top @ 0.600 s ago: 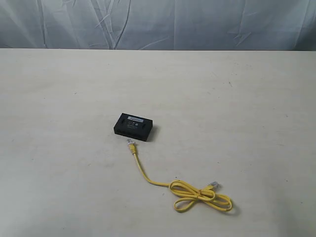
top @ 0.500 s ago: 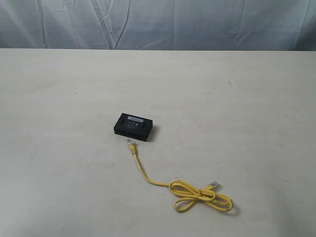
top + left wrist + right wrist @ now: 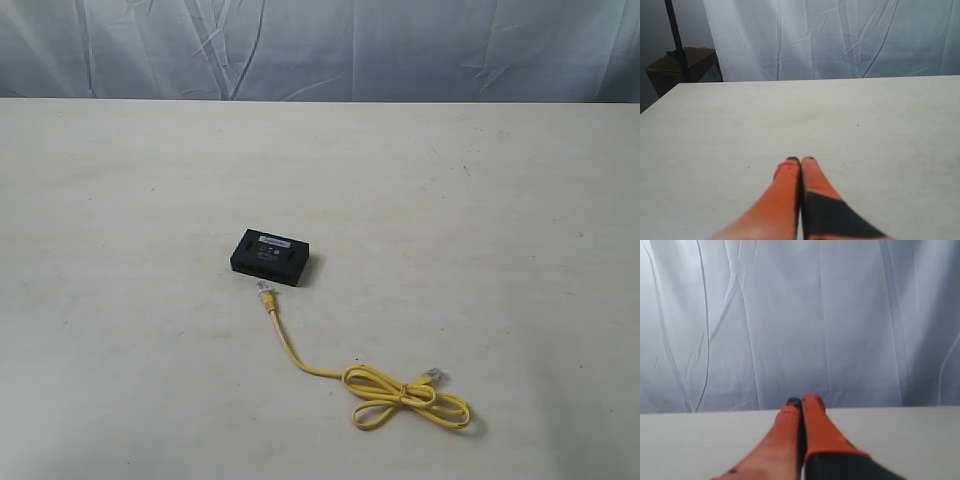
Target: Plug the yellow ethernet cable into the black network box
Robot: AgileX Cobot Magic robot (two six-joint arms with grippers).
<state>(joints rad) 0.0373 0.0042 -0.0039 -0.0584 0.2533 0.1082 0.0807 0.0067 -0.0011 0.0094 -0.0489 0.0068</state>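
The black network box [image 3: 270, 257] lies flat near the middle of the table in the exterior view, pale label up. The yellow ethernet cable [image 3: 290, 350] runs from a clear plug [image 3: 263, 288] just in front of the box, not inserted, down to a looped bundle [image 3: 408, 400] with the second plug [image 3: 434, 376] at the front right. Neither gripper shows in the exterior view. My left gripper [image 3: 800, 159] is shut, orange fingers together over bare table. My right gripper [image 3: 801, 401] is shut too, aimed at the curtain. Neither wrist view shows box or cable.
A pale table [image 3: 480, 220] spreads all around the box and cable. A wrinkled white curtain [image 3: 320, 50] hangs behind its far edge. In the left wrist view a dark stand pole [image 3: 677, 37] and a brown box [image 3: 682, 67] sit beyond the table's corner.
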